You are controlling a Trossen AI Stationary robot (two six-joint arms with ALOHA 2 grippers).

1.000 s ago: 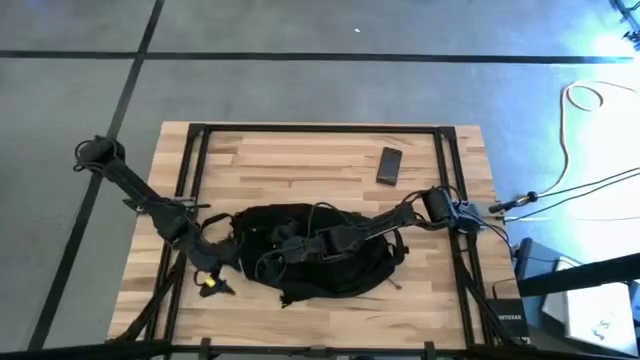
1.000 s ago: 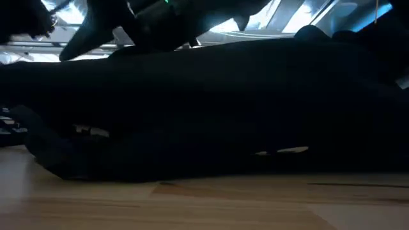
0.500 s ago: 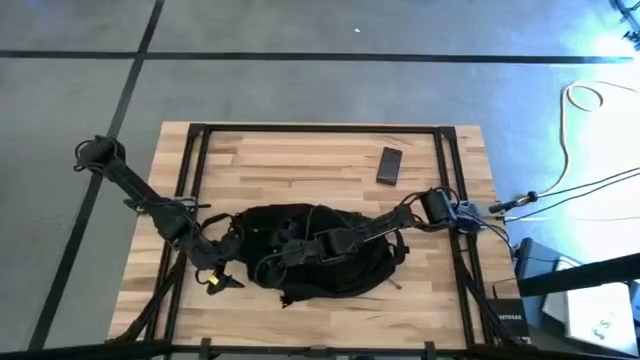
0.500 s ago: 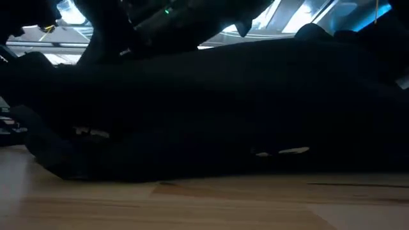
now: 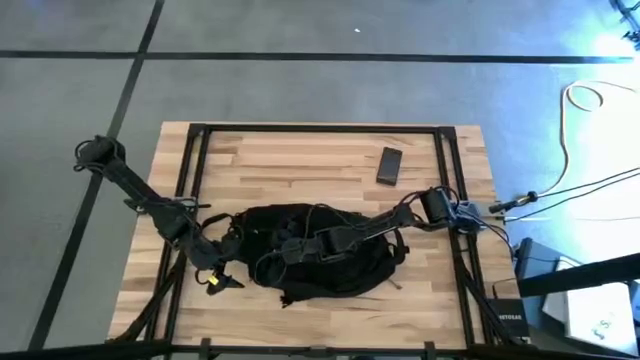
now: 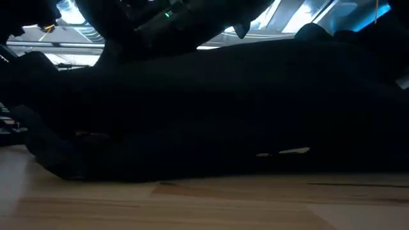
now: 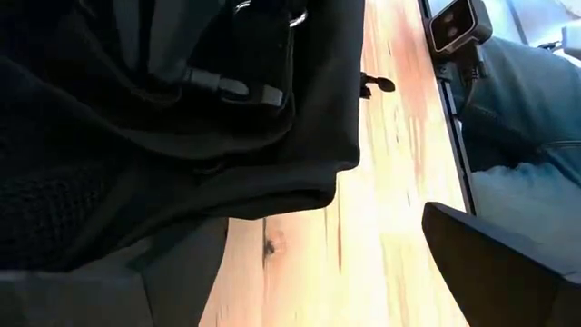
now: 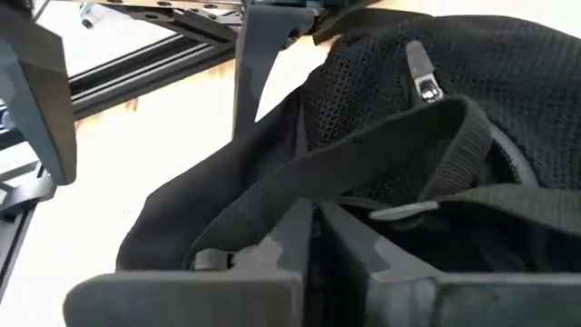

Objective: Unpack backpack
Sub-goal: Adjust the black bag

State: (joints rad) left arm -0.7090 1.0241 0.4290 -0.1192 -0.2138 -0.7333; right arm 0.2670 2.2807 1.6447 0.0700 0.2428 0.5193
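The large black soft fabric backpack [image 5: 315, 255] lies flat on the near half of the light wooden slatted table [image 5: 300, 165], between both arms. The right gripper [image 8: 313, 236] is over its middle, jaws pressed together on a fold of black webbing strap [image 8: 363, 159], so a pull could lift or drag the whole slack bag rather than open it, or the strap could slip out. The left gripper [image 5: 222, 268] sits at the bag's left edge, jaws spread with one finger [image 7: 495, 263] over bare wood; it holds nothing down. The bag's near side lies close to the table's near edge, so dragging that way risks a fall. Open room lies far, apart from a small dark flat rectangular device [image 5: 389, 166] at far right.
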